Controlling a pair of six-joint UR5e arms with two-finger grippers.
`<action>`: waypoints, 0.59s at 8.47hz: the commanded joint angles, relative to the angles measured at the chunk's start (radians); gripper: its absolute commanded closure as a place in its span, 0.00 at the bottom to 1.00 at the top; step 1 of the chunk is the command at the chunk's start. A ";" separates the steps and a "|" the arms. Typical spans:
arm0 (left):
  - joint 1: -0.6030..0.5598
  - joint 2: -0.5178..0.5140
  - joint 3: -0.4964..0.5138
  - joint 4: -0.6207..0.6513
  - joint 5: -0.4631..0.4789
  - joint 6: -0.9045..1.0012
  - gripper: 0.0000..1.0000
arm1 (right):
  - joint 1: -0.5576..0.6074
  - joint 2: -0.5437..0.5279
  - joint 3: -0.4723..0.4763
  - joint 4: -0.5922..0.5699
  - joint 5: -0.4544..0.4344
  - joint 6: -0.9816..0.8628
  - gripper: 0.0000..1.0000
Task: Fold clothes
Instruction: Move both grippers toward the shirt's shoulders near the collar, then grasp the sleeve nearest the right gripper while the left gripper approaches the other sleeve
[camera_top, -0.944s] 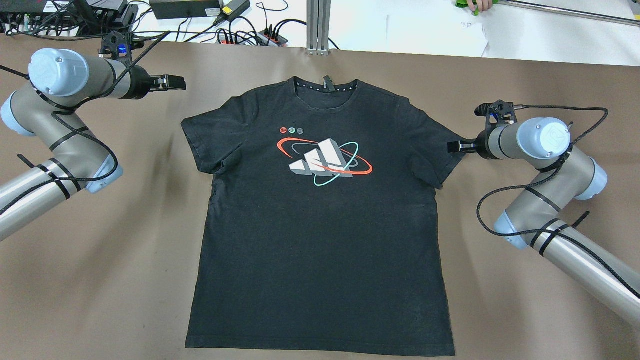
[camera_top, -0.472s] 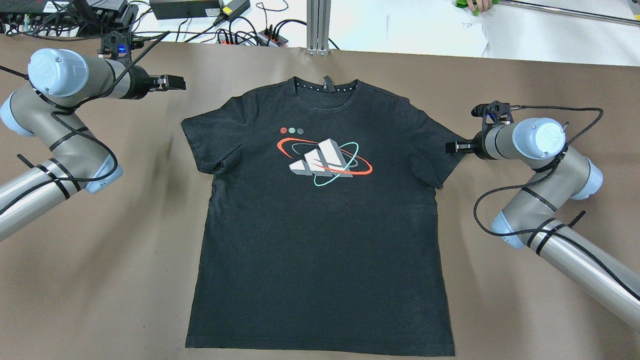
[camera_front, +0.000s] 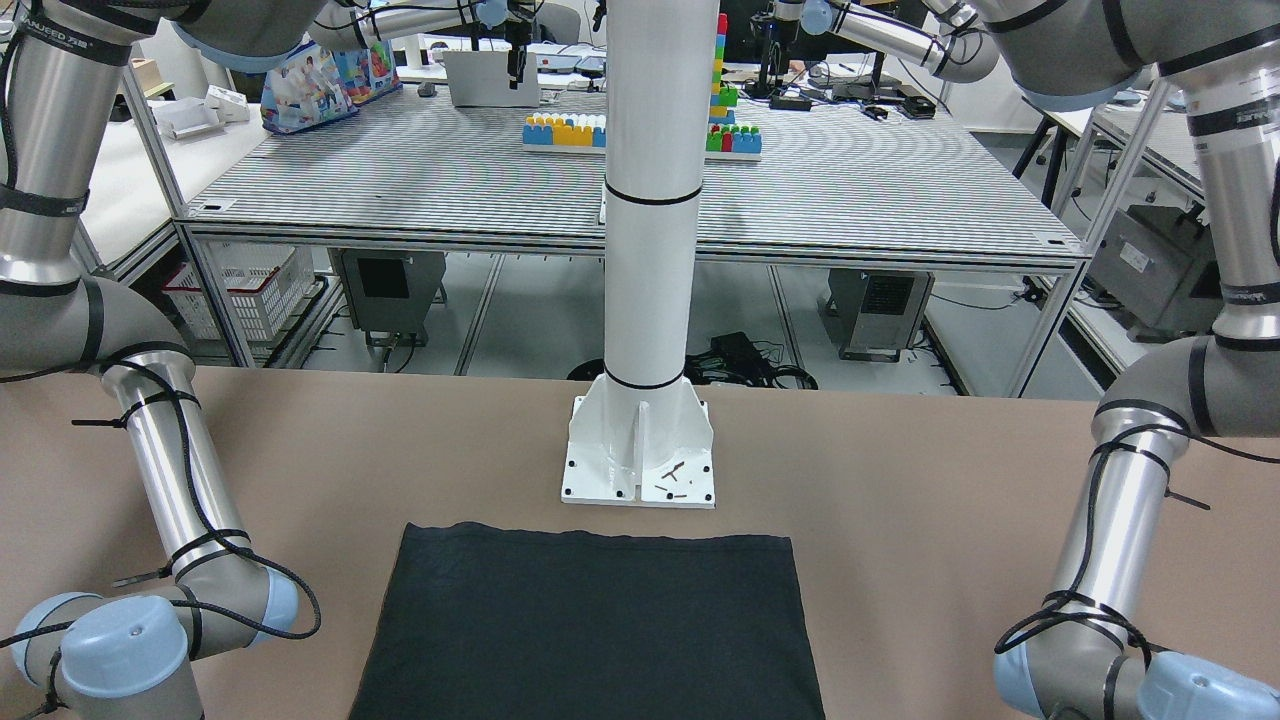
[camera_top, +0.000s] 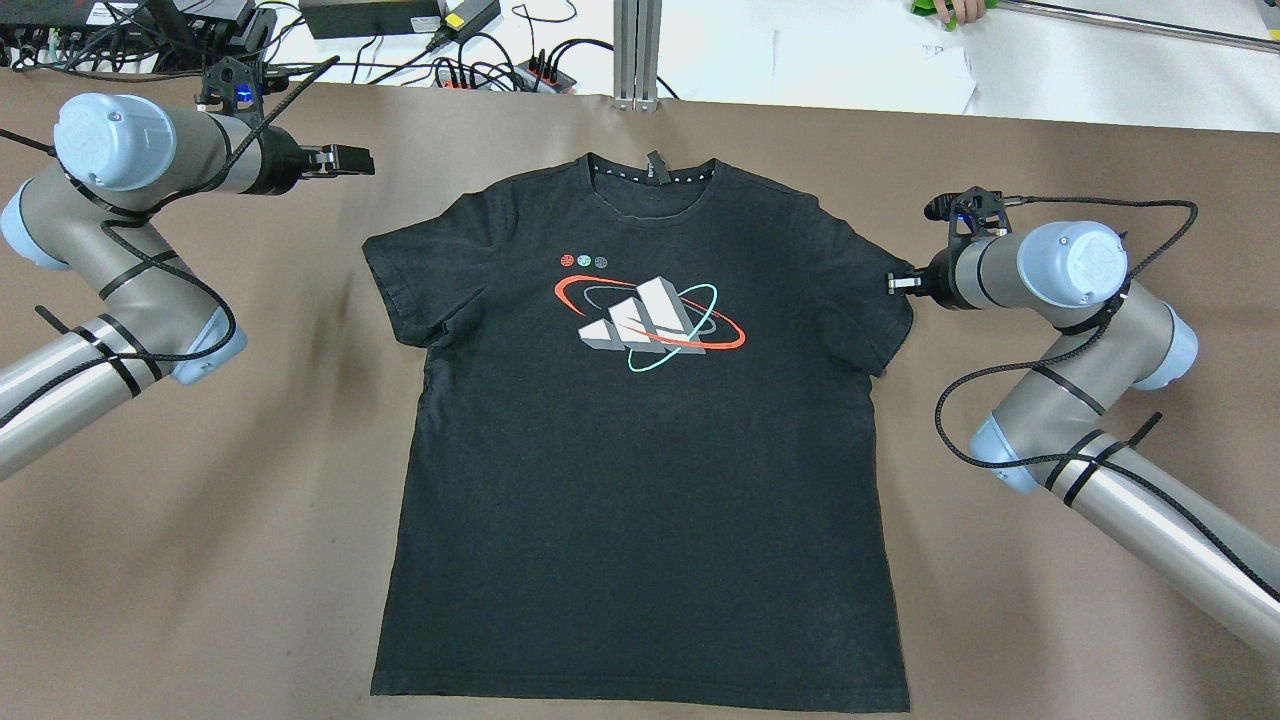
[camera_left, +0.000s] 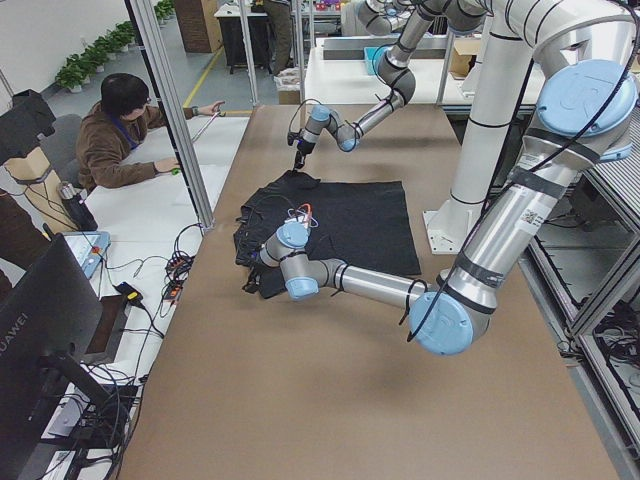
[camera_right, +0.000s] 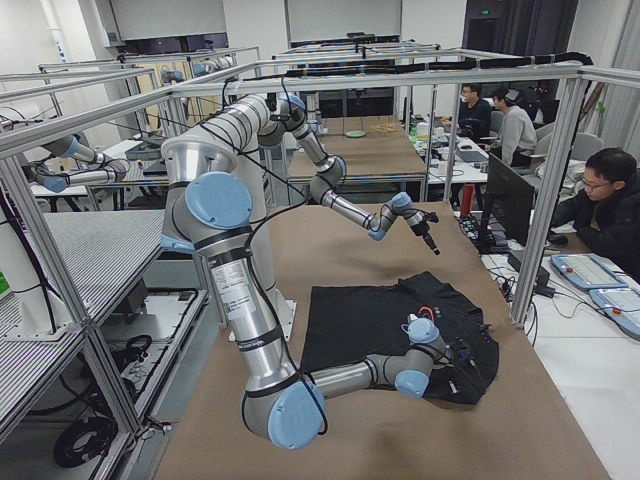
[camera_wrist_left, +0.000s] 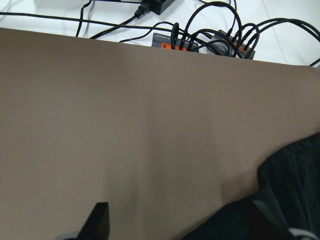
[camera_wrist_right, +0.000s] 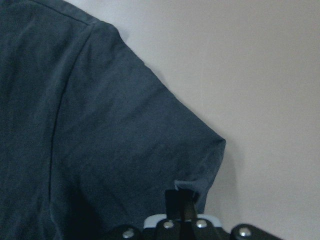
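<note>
The clothes are one black T-shirt (camera_top: 640, 470) with a white, red and teal logo on the chest. It lies flat, face up, on the brown table, collar at the far side. The front-facing view catches only its hem end (camera_front: 590, 620). My right gripper (camera_top: 893, 283) is at the hem of the shirt's left sleeve. The right wrist view shows its fingers (camera_wrist_right: 180, 200) shut on the sleeve's corner (camera_wrist_right: 205, 170). My left gripper (camera_top: 358, 160) is over bare table left of the collar, apart from the shirt. It is open, and the sleeve (camera_wrist_left: 295, 190) shows at the lower right.
The white pillar's base (camera_front: 640, 450) is bolted to the table just beyond the shirt's hem. Power strips and cables (camera_top: 500, 70) lie past the table's far edge. A person (camera_left: 115, 140) sits at a side desk. Brown table surface (camera_top: 200, 520) flanks the shirt.
My right gripper has moved slightly up and inward with the sleeve hem, which has shifted a little. The left arm has barely moved.
</note>
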 joint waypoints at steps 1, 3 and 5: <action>0.002 -0.002 0.001 0.001 0.000 0.000 0.00 | -0.019 0.124 0.025 -0.104 0.007 0.030 1.00; 0.002 -0.002 0.003 0.001 0.002 0.002 0.00 | -0.079 0.243 0.000 -0.180 -0.020 0.103 1.00; 0.003 -0.003 0.004 0.003 0.003 0.003 0.00 | -0.136 0.262 -0.015 -0.176 -0.095 0.104 1.00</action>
